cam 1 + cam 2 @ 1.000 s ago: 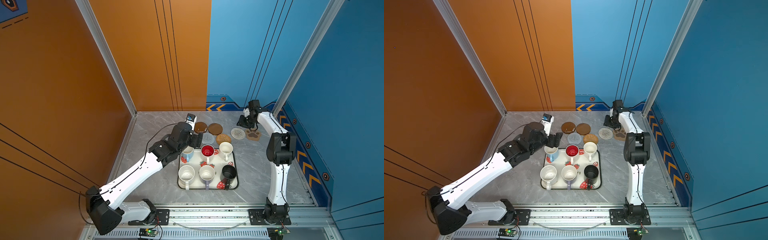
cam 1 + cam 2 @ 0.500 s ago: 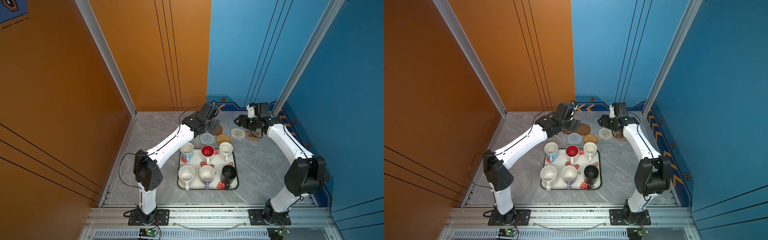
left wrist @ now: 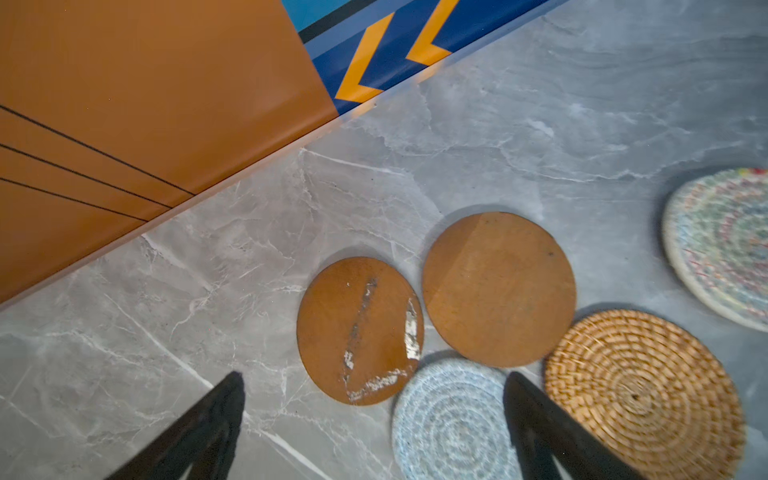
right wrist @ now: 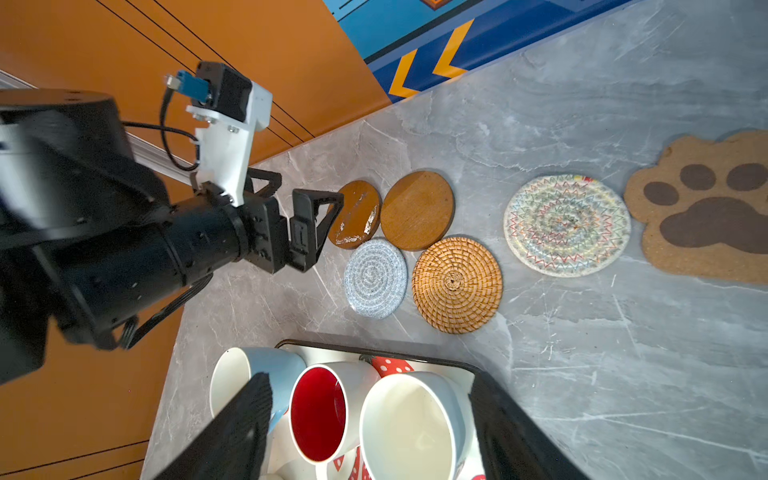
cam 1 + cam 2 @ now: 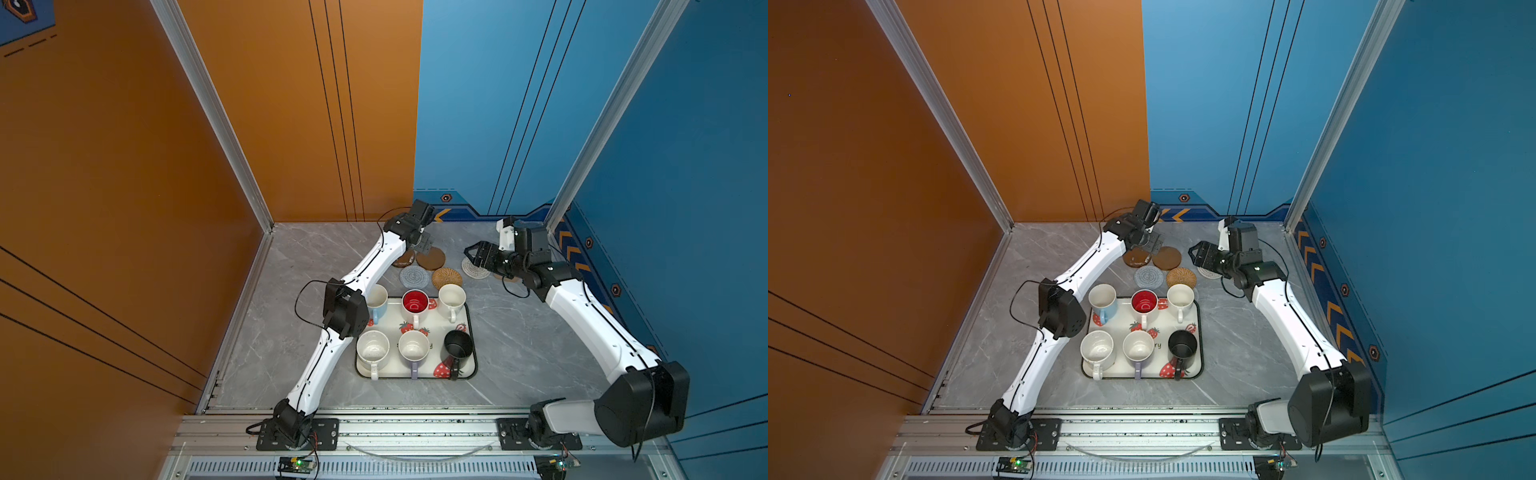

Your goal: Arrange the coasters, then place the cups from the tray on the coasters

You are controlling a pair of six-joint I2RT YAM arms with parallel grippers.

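Six coasters lie behind the tray: a worn brown disc, a plain brown disc, a grey woven round, a tan rattan round, a zigzag-stitched woven round and a cork paw piece. My left gripper hangs open over the brown discs, holding nothing. My right gripper is open above the stitched round. Six cups stand on the tray: light blue, red-lined, cream, speckled white, lavender, black.
The orange wall and the blue chevron skirting close off the back just behind the discs. The left arm's elbow hangs beside the light blue cup. Bare grey marble spreads right of the tray.
The left arm has swung from beside the light blue cup back to the brown discs and opened wider. The right gripper has shifted toward the stitched round and opened.
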